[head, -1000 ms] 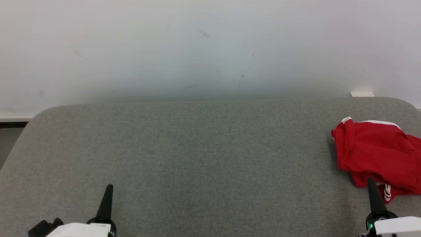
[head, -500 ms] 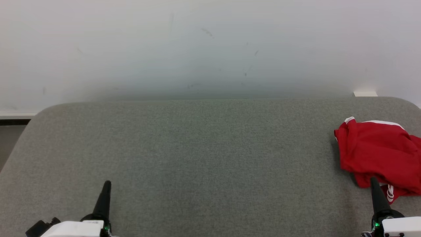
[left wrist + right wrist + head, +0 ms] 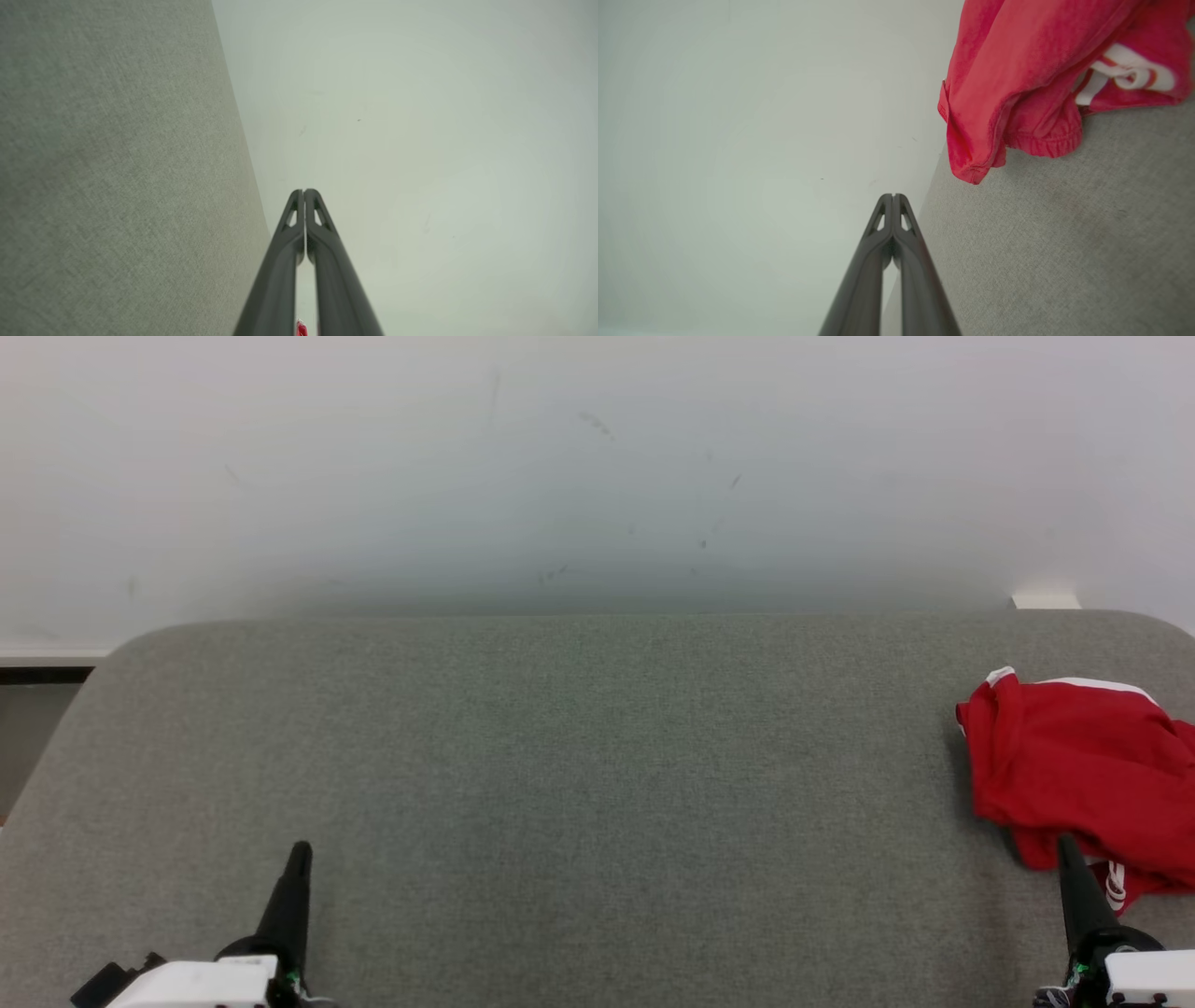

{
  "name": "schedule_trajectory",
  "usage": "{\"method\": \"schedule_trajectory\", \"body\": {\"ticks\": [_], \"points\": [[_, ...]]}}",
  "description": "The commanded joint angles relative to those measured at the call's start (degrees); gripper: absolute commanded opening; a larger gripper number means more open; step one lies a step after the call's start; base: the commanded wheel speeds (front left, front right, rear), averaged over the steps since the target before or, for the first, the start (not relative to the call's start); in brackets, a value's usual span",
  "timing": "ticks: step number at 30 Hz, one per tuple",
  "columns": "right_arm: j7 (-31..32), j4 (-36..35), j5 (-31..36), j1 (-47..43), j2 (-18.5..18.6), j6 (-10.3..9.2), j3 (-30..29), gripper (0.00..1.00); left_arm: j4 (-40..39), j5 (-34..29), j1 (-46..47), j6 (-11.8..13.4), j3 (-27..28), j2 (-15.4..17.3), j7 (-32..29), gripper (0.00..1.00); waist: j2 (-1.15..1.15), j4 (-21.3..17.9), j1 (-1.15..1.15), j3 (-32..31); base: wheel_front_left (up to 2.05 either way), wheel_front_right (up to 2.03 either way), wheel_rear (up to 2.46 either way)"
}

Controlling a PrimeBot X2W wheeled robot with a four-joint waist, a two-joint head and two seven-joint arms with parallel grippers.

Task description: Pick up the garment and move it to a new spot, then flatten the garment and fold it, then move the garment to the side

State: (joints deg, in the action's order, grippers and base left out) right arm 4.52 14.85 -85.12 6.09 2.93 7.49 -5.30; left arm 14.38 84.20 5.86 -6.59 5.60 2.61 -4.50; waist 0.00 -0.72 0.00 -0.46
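A crumpled red garment with white trim lies at the right edge of the grey padded table; the right wrist view shows the garment close up, with a white drawstring. My right gripper is shut and empty at the lower right, its tip overlapping the garment's near edge in the head view. In its own view the right gripper has its fingers pressed together. My left gripper stands shut and empty at the lower left, far from the garment. In the left wrist view the left gripper is likewise closed.
A pale wall rises directly behind the table's far edge. A small white block sits at the far right corner. The table's rounded left corner borders a dark strip of floor trim.
The head camera has drifted, shifting the whole picture slightly right. Both grippers sit a little higher and further outward in the view. The garment lies unchanged.
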Motion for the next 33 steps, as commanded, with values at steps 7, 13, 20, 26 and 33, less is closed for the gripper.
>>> {"method": "schedule_trajectory", "body": {"ticks": [7,13,20,26,33], "points": [[0.96,-0.45,-3.28,0.90,0.00,0.00,-0.73,0.00,-0.49,3.52,0.82,-0.44,0.69,0.42,-1.02,0.00,0.00,0.25,0.00,0.16,0.00,0.00,0.00],[1.60,-0.48,-5.13,0.92,-0.02,0.00,-1.15,0.00,-0.61,6.01,0.91,-0.52,0.93,0.43,-1.54,0.00,0.00,0.47,0.00,0.29,0.00,0.00,0.00],[2.31,-0.50,-7.47,0.90,-0.05,0.00,-1.59,0.00,-0.74,8.60,0.90,-0.48,1.21,0.45,-2.34,0.00,0.00,0.71,0.00,0.44,0.00,0.00,0.00],[2.30,-0.49,-7.22,0.88,-0.04,0.00,-1.55,0.00,-0.72,8.44,0.86,-0.48,1.18,0.44,-2.34,0.00,0.00,0.72,0.00,0.45,0.00,0.00,0.00],[2.30,-0.49,-7.21,0.88,-0.04,0.00,-1.55,0.00,-0.72,8.44,0.86,-0.48,1.18,0.44,-2.33,0.00,0.00,0.72,0.00,0.45,0.00,0.00,0.00]]}}
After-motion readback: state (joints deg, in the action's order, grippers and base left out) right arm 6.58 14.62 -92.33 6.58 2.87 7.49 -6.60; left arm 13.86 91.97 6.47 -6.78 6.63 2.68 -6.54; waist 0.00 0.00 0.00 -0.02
